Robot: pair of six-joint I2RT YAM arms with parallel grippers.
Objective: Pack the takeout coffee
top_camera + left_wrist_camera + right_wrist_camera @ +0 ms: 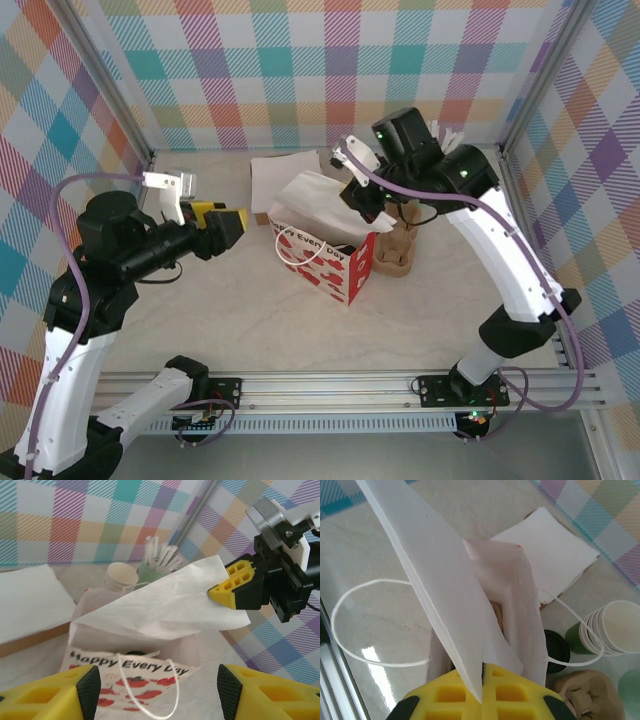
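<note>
Takeout coffee (556,649): you see only its round black lid in the right wrist view, facing up toward that camera, so the long axis reads as vertical. The cup body is hidden. It stands on the tabletop (220,310) just outside the far wall of the gift bag (335,262), under that side's cord handle, and close beside the stack of lidless green cups (605,627). You cannot tell whether it touches either one.

Right pincer (216,587): your fingers are pressed together on the corner of a white paper sheet (165,605) that hangs over the bag's mouth. The sheet runs straight into the slit between the yellow fingers, with no gap visible. The pincer hangs above the bag's far end and does not touch the coffee.

Left pincer (155,690): your jaws stand wide apart and hold nothing. It is level, aimed at the bag's printed face from the left, and well apart from it.

Also noted: a brown pulp cup carrier (397,255) sits just right of the bag, a mint holder of white sticks (160,562) stands behind it, and a flat white paper stack (283,175) lies by the back wall.
</note>
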